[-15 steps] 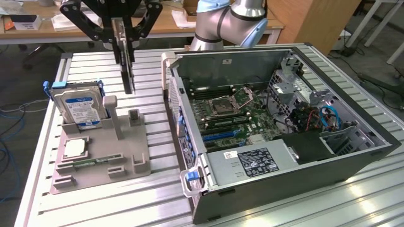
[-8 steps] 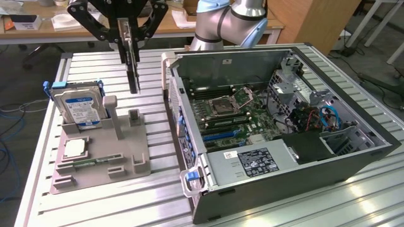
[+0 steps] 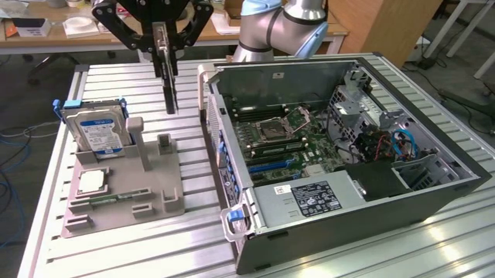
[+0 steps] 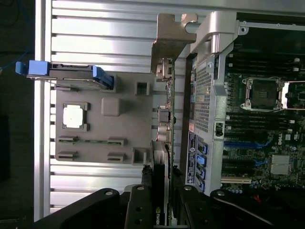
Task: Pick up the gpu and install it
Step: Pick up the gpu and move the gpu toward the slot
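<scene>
In the exterior view the gpu (image 3: 169,81) is seen gripped at its upper edge by the end effector (image 3: 162,40). It hangs upright and edge-on, apparently clear of the surface (image 3: 155,243). It is placed between the grey holder (image 3: 147,191) on the exterior view's left and the open computer case (image 3: 309,87) on its right. The wrist view adds the card's silver bracket (image 4: 170,43) at the end away from the end effector. A hard drive (image 3: 99,130) is seen standing in the holder.

Cut off, covered, unreadable
The exterior view's top edge cuts the gripper (image 3: 162,43) and arm (image 3: 279,29); 2 fingers (image 3: 139,40) cover the upper end of the gpu (image 3: 169,81); the hard drive (image 3: 101,134) label print is too small to read.
</scene>
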Controlling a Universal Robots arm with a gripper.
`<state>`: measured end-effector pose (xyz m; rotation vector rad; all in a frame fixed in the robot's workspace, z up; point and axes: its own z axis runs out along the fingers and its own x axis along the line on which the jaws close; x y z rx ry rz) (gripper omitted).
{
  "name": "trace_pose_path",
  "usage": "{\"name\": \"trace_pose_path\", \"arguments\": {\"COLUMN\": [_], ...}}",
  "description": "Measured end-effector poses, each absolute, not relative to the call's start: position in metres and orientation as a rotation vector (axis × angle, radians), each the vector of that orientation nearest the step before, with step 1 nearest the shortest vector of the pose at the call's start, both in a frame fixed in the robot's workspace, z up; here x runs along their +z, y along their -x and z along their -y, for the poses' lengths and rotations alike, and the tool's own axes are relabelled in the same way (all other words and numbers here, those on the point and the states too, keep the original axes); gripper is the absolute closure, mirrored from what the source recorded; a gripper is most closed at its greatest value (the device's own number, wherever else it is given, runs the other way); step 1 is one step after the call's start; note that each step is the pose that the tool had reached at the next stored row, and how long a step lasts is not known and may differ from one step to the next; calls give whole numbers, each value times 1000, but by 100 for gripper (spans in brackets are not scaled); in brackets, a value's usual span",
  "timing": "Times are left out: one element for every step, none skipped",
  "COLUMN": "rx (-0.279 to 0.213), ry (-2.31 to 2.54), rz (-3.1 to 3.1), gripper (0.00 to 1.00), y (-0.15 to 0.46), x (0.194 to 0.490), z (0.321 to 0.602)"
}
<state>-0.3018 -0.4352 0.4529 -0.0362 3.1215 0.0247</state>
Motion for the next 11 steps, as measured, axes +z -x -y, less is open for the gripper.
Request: {"name": "trace_pose_path", "arguments": {"rx": [25, 25, 25, 25, 25, 25, 25, 25, 25, 25, 25], "ry": [36, 36, 36, 36, 36, 36, 36, 36, 37, 38, 38], "rz": [-3122, -3121, -3122, -3122, -3122, -3122, -3122, -3122, -3122, -3121, -3121], "gripper": [74, 74, 74, 74, 74, 74, 74, 74, 74, 74, 74], "y": [301, 299, 298, 297, 296, 294, 292, 291, 289, 288, 288], "x": [453, 453, 453, 453, 453, 453, 453, 453, 453, 453, 453], "z": [435, 435, 435, 435, 435, 435, 435, 435, 435, 435, 435]}}
